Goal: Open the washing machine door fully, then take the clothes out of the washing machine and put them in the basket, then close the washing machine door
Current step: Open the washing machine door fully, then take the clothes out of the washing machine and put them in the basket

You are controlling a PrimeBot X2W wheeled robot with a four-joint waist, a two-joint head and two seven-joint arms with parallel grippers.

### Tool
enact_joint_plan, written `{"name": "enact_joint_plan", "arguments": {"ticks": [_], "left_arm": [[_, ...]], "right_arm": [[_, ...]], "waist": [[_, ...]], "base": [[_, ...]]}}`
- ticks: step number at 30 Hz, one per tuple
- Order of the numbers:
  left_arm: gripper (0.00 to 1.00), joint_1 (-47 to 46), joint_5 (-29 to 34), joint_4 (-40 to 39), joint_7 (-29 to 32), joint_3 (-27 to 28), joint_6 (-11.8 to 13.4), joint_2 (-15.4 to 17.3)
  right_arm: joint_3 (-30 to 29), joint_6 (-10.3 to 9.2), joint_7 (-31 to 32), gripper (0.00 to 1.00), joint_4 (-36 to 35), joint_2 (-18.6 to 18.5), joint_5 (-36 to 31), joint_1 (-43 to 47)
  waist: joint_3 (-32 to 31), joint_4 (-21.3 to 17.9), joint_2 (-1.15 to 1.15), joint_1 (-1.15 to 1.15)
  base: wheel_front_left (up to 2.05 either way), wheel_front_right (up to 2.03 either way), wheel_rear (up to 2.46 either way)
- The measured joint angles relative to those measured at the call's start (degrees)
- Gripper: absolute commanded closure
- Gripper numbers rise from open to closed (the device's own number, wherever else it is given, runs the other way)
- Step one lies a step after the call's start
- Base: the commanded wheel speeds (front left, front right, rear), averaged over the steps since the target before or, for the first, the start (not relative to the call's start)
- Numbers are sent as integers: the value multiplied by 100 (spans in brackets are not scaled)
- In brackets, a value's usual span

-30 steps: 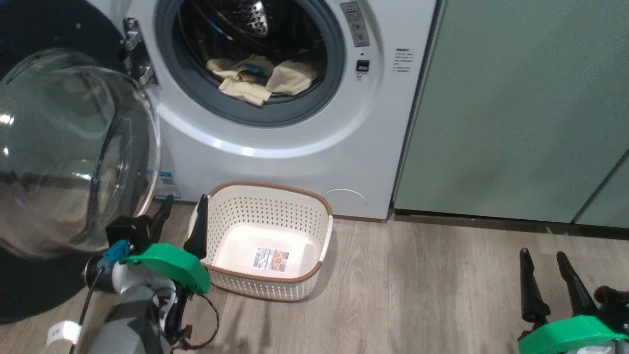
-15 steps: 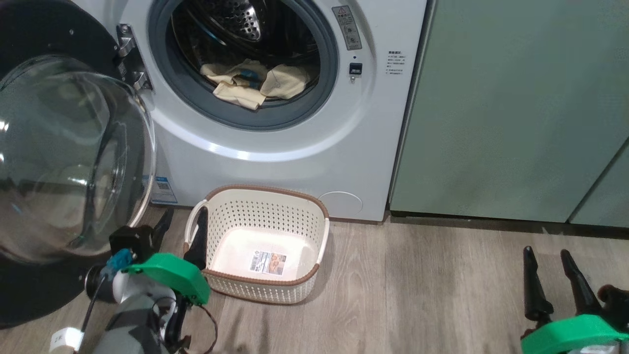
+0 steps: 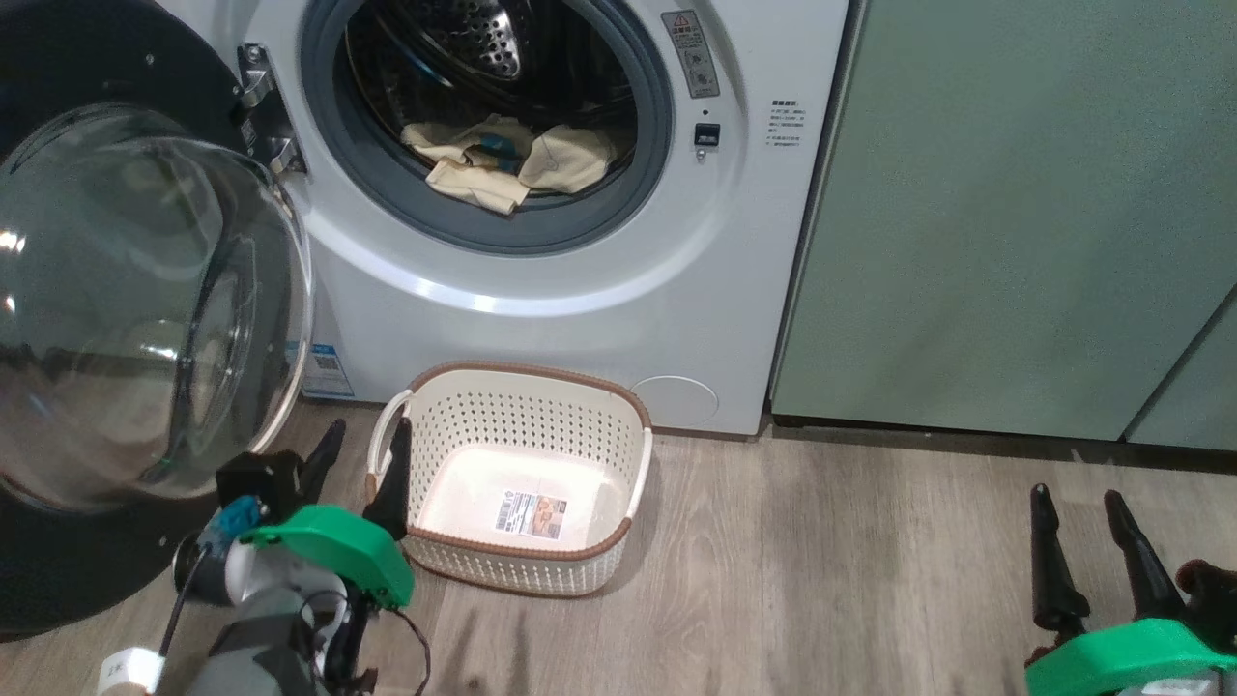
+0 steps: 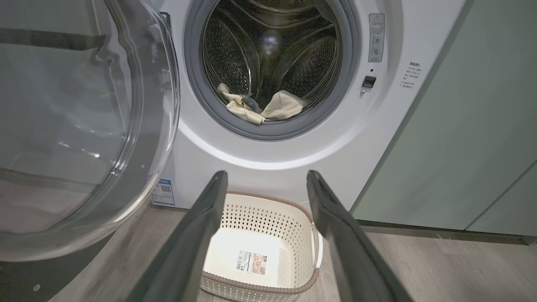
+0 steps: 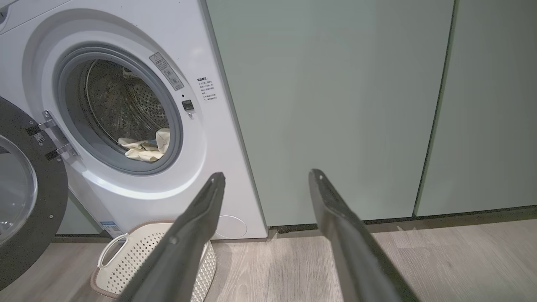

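In the head view the left gripper (image 3: 367, 430) rose from the lower left on a pale forearm with a green wrist shell. Its two dark fingers were spread and pointed up the picture, gripping nothing. One finger crossed the left handle of the basket (image 3: 527, 411), though whether it touched could not be told. The right gripper (image 3: 1075, 498) stood at the lower right over the wood-look floor (image 3: 850, 580), fingers likewise parted and bare, well apart from the basket. The washing machine door (image 3: 145, 319) hung swung out at the left, its glass bowl bulging toward the camera. The washing machine (image 3: 580, 319) gaped beside it, and the clothes (image 3: 503, 159) lay low at the front of the drum, against the grey ring. The basket sat on the floor just before the machine, a label on its bottom, with sage-green cabinets (image 3: 1015, 213) to the right. In the left wrist view the fingers (image 4: 197, 235) stood wide, framing the basket below and the drum mouth above — the clothes lay at the drum's lower lip. In the right wrist view the fingers (image 5: 188, 235) were also wide and aimed at the cabinet fronts beside the machine — the basket showed at lower left, partly behind one finger.
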Motion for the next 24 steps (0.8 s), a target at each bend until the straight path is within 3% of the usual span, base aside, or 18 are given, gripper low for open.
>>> {"name": "enact_joint_plan", "arguments": {"ticks": [12, 24], "left_arm": [[0, -6, -35, 172, 0, -215, -42, 29], [0, -15, -112, 213, 0, -361, -42, 82]], "right_arm": [[-2, 0, 0, 0, 4, 0, -4, 1], [-3, 0, 0, 0, 34, 8, -4, 36]], "waist": [[10, 8, 0, 0], [48, 54, 0, 0]], "base": [[33, -33, 0], [177, -177, 0]]}}
